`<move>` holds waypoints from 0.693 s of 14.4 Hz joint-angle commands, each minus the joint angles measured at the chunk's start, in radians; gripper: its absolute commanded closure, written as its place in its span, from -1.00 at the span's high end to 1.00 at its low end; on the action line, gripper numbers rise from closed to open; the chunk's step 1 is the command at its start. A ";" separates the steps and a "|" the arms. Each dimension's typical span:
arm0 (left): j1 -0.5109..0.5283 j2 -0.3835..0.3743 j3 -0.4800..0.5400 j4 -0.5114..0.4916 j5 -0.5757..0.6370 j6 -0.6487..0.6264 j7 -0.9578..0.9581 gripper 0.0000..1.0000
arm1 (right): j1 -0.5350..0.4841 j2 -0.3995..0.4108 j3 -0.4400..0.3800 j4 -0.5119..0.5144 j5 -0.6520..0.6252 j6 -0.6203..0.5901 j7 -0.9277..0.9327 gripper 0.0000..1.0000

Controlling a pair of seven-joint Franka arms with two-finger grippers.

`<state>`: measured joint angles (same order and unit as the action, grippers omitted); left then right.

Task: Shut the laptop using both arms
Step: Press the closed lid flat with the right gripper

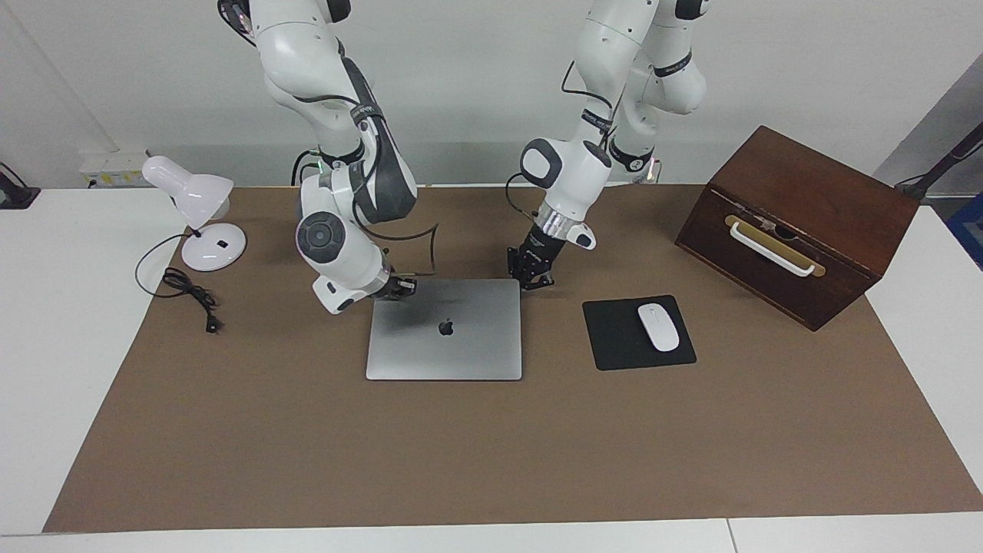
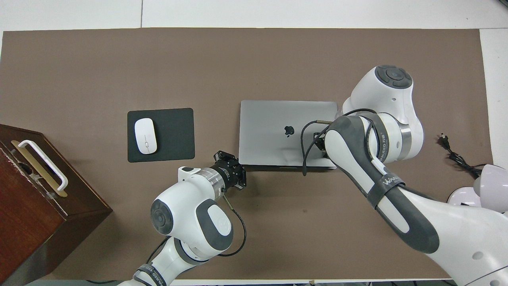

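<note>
Lying shut and flat on the brown mat at the middle of the counter [image 1: 46, 322], the silver laptop [image 1: 453, 346] shows its apple logo. At about three o'clock from it in the facing view sit the black mouse pad [image 1: 614, 338] and white mouse [image 1: 658, 327]. The left gripper [image 1: 531, 278], fingers closed on nothing, hangs at the lid's one o'clock corner. The right gripper [image 1: 401, 286], fingers likewise closed and empty, is at the eleven o'clock corner.

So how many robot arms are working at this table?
2. The left arm hangs its claw at the laptop's corner nearest the mouse pad; the right arm reaches the corner toward the lamp.
</note>
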<state>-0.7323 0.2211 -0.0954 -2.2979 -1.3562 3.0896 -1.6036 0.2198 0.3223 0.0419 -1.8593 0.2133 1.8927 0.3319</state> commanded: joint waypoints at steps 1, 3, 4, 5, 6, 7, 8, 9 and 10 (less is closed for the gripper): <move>-0.027 0.014 0.008 -0.067 -0.024 -0.011 0.016 -1.00 | -0.002 -0.028 0.004 -0.041 0.028 0.037 0.018 -1.00; -0.027 0.014 0.008 -0.066 -0.024 -0.011 0.016 -1.00 | -0.002 -0.028 0.004 -0.054 0.028 0.052 0.016 -1.00; -0.026 0.014 0.008 -0.066 -0.024 -0.011 0.016 -1.00 | -0.002 -0.028 0.004 -0.055 0.028 0.054 0.016 -1.00; -0.024 0.014 0.008 -0.064 -0.024 -0.012 0.016 -1.00 | 0.000 -0.028 0.006 -0.054 0.028 0.051 0.018 -1.00; -0.024 0.014 0.008 -0.064 -0.024 -0.011 0.016 -1.00 | 0.000 -0.028 0.006 -0.044 0.028 0.040 0.018 -1.00; -0.026 0.014 0.010 -0.064 -0.024 -0.011 0.016 -1.00 | 0.000 -0.028 0.006 -0.040 0.028 0.034 0.018 -1.00; -0.026 0.014 0.008 -0.064 -0.024 -0.011 0.016 -1.00 | 0.000 -0.031 0.006 -0.035 0.028 0.026 0.019 -1.00; -0.026 0.014 0.008 -0.063 -0.024 -0.011 0.016 -1.00 | 0.000 -0.048 0.006 -0.032 0.028 0.016 0.021 -1.00; -0.027 0.014 0.008 -0.063 -0.024 -0.011 0.016 -1.00 | -0.011 -0.063 0.006 -0.020 0.028 -0.012 0.021 -1.00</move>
<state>-0.7323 0.2210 -0.0954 -2.2979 -1.3563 3.0896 -1.6036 0.2202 0.3087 0.0424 -1.8686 0.2133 1.9066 0.3319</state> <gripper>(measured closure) 0.991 0.991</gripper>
